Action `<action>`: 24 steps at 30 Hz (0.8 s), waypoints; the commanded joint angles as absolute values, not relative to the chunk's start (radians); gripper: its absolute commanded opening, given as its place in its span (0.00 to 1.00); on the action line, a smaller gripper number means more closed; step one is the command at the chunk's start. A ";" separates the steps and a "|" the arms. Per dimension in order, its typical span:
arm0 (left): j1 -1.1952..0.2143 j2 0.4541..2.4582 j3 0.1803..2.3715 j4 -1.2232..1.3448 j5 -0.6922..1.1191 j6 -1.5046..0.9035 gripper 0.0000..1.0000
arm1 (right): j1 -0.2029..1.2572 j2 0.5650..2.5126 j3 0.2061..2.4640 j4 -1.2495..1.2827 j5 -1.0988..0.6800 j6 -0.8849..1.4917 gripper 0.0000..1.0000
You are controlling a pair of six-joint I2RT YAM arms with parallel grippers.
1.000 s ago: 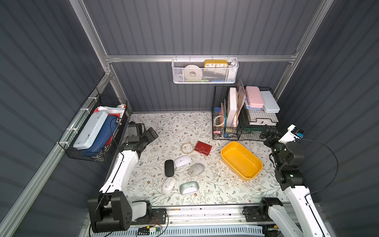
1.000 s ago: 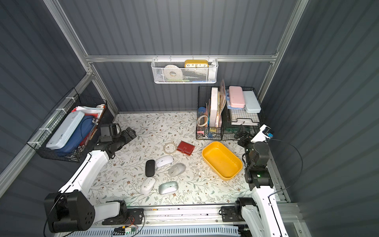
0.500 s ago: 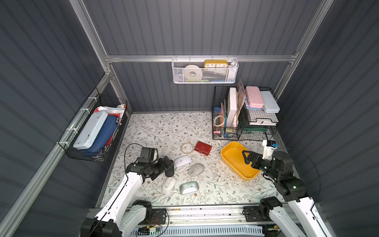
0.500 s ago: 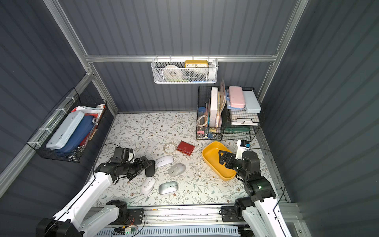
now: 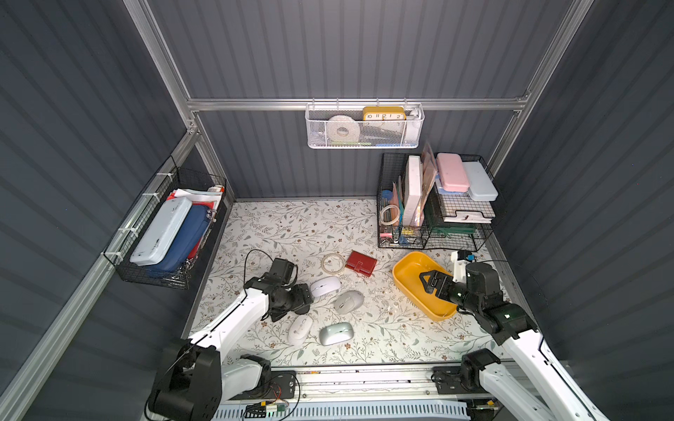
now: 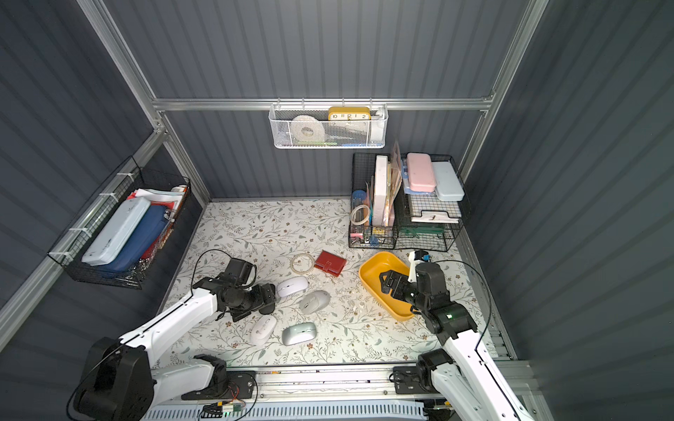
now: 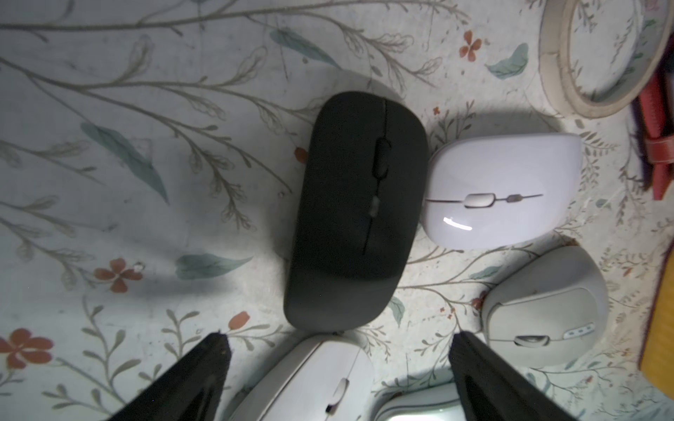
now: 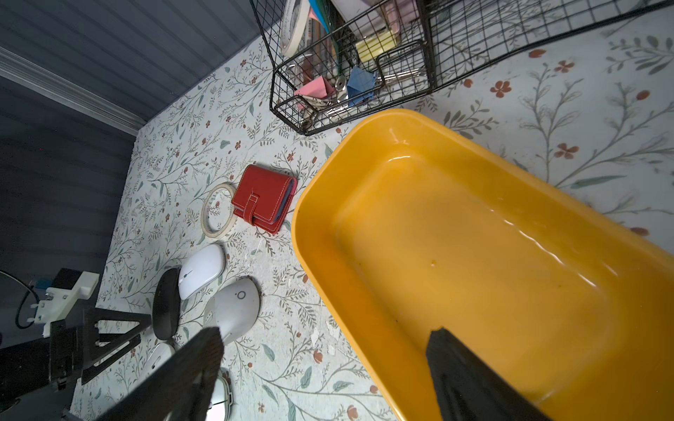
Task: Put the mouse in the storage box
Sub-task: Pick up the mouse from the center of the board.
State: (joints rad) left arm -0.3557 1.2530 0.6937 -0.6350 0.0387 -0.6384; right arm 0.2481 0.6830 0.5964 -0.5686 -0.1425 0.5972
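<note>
Left wrist view: left gripper [image 7: 337, 337] is spread wide with nothing held. The black mouse [image 7: 359, 211] lies flat on the table [image 7: 127, 218] just ahead of the fingertips, roughly centred between them. A white mouse [image 7: 499, 193] sits hard against its side, and a grey mouse [image 7: 543, 306] lies near one finger.

Change over the last second: both arms were drawn back at the table's edges. Both have since swung in, the left down onto the mouse cluster and the right to the storage box [image 5: 410, 269].

Right gripper [image 8: 326, 333] is also spread wide and empty, one finger outside the box's long wall and the other over its floor. Contact cannot be told.

The box is empty and every mouse is on the table.

Reading: the approach is done and a grasp of the black mouse comes next. The close neighbours may get nudged. The right arm is probably set to steady the box.
</note>
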 commanded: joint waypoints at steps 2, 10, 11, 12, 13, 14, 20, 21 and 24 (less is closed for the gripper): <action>-0.422 1.336 0.765 -0.670 -0.096 -0.592 0.98 | 0.252 0.680 0.597 -0.533 -0.112 0.604 0.93; -0.450 1.468 0.812 -0.664 -0.145 -0.574 0.95 | 0.252 0.675 0.596 -0.534 -0.065 0.594 0.93; -0.450 1.476 0.810 -0.657 -0.141 -0.571 0.95 | 0.252 0.671 0.596 -0.530 -0.061 0.593 0.93; -0.451 1.485 0.810 -0.654 -0.140 -0.572 0.94 | 0.252 0.672 0.596 -0.525 -0.058 0.591 0.93; -0.451 1.495 0.812 -0.653 -0.140 -0.571 0.94 | 0.251 0.671 0.596 -0.524 -0.054 0.592 0.93; -0.450 1.505 0.816 -0.653 -0.143 -0.571 0.94 | 0.252 0.673 0.598 -0.524 -0.049 0.591 0.93; -0.451 1.567 0.827 -0.638 -0.164 -0.586 0.88 | 0.252 0.686 0.590 -0.511 -0.058 0.611 0.93; -0.450 1.580 0.831 -0.638 -0.167 -0.591 0.88 | 0.252 0.687 0.588 -0.510 -0.058 0.612 0.93; -0.451 1.617 0.846 -0.632 -0.168 -0.592 0.84 | 0.252 0.686 0.584 -0.508 -0.058 0.610 0.93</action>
